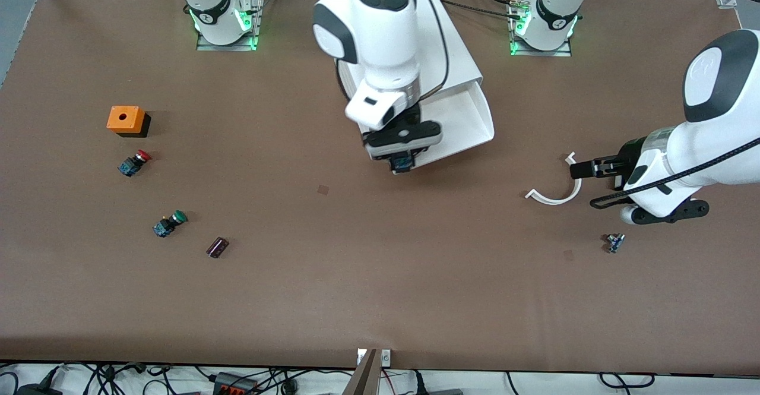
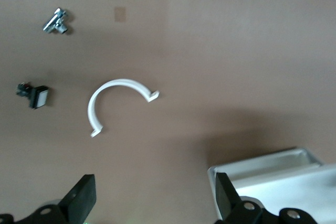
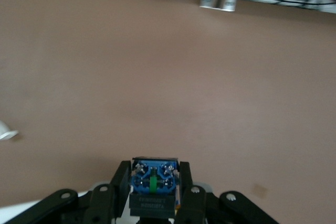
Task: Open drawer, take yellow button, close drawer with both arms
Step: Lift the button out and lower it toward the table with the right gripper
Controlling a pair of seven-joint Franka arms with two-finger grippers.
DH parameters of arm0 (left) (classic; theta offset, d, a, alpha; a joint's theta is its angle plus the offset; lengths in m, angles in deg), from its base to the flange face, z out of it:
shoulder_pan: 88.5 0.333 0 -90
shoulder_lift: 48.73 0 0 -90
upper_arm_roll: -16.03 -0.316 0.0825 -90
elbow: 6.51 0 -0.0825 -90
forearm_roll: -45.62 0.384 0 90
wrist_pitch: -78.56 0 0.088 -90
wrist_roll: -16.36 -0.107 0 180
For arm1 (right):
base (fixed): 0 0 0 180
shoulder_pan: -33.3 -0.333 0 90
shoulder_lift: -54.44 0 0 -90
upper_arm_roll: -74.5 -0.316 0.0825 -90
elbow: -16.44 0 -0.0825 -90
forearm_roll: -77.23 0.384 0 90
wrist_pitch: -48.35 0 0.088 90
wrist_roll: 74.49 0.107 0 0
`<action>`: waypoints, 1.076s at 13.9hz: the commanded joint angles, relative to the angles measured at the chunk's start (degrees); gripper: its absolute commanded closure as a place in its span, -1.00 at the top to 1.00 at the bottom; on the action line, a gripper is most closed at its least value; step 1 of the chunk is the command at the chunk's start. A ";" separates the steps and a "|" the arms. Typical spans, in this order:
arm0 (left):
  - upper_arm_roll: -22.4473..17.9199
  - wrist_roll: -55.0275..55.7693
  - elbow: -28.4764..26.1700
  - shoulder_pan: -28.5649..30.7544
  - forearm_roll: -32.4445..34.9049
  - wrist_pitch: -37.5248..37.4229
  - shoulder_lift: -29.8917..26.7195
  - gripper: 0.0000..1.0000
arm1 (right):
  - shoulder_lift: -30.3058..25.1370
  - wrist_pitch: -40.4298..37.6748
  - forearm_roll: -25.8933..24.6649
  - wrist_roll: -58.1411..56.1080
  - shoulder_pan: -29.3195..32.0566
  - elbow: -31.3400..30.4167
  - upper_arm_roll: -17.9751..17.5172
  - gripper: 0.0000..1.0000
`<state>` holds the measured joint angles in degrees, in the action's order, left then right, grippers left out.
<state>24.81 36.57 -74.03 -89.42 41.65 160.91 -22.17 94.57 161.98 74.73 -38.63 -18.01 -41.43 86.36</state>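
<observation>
The button [image 3: 154, 186] sits clamped between the 2 fingers of the right gripper [image 1: 402, 162], its blue terminal end facing the wrist camera; its cap is hidden, so the colour cannot be confirmed. In the front view the gripper holds it in the air just over the front edge of the drawer [image 1: 469, 119], which stands pulled out of the white cabinet [image 1: 442, 44] toward the front camera. So 2 of the 3 steps look done: the drawer is open and the button is out of it. Closing the drawer is left, and the button probably has to be set down or carried clear first.

The left gripper [image 1: 585, 184] waits with its fingers spread wide and nothing between them, high over the table toward the left arm's end, next to a white curved clip [image 1: 555, 196]. A small metal part [image 1: 614, 242] lies nearer the front camera than that clip.

Toward the right arm's end lie an orange box [image 1: 126, 119], a red-capped button [image 1: 134, 163], a green-capped button [image 1: 169, 223] and a dark cylinder [image 1: 217, 247], all apart from one another.
</observation>
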 commanded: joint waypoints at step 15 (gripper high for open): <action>2.91 26.78 -25.01 -17.01 -0.17 31.64 -0.81 1.00 | -8.22 -1.85 8.81 -27.42 21.70 -27.18 -0.79 -1.00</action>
<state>27.47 59.79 -93.90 -106.61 41.09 189.88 -19.27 90.72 157.68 81.82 -65.42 2.31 -61.29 86.45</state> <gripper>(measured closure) 0.000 0.586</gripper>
